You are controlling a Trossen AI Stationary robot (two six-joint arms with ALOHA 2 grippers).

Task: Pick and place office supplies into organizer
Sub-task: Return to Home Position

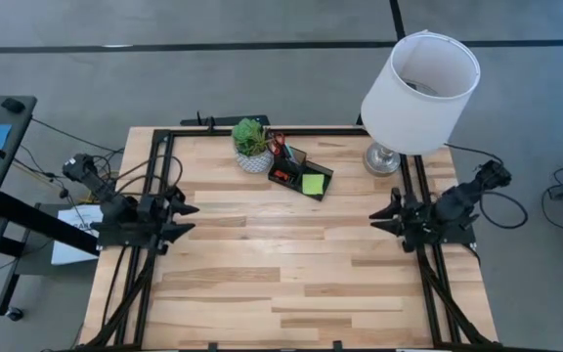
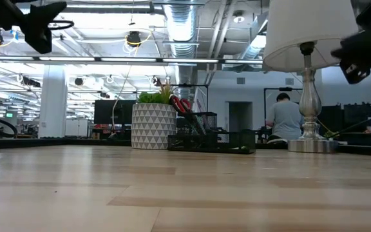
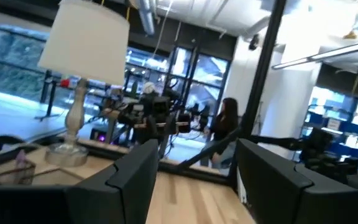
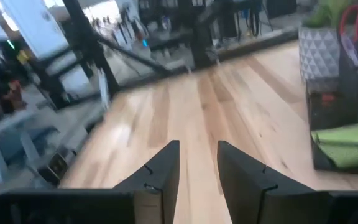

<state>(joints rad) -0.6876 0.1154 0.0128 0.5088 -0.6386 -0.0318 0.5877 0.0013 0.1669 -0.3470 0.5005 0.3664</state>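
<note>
The black organizer (image 1: 301, 174) stands at the table's far middle, beside a white patterned plant pot (image 1: 252, 147). In it I see the lime-green sticky-note pad (image 1: 313, 184), an orange-red eraser (image 1: 281, 175) and red-handled scissors (image 1: 278, 147) standing upright; the right wrist view shows the pad (image 4: 347, 146) and the scissors (image 4: 354, 15) too. My left gripper (image 1: 189, 217) hovers open at the table's left edge, pointing right. My right gripper (image 1: 379, 217) hovers open at the right edge, pointing left. Both hold nothing, seen in their wrist views (image 3: 197, 168) (image 4: 199, 155).
A lamp with a white shade (image 1: 418, 93) and silver base (image 2: 311, 145) stands at the far right corner, close to my right arm. Black frame rails (image 1: 154, 196) run along the table's left, right and far edges. A person sits in the room beyond (image 2: 285, 119).
</note>
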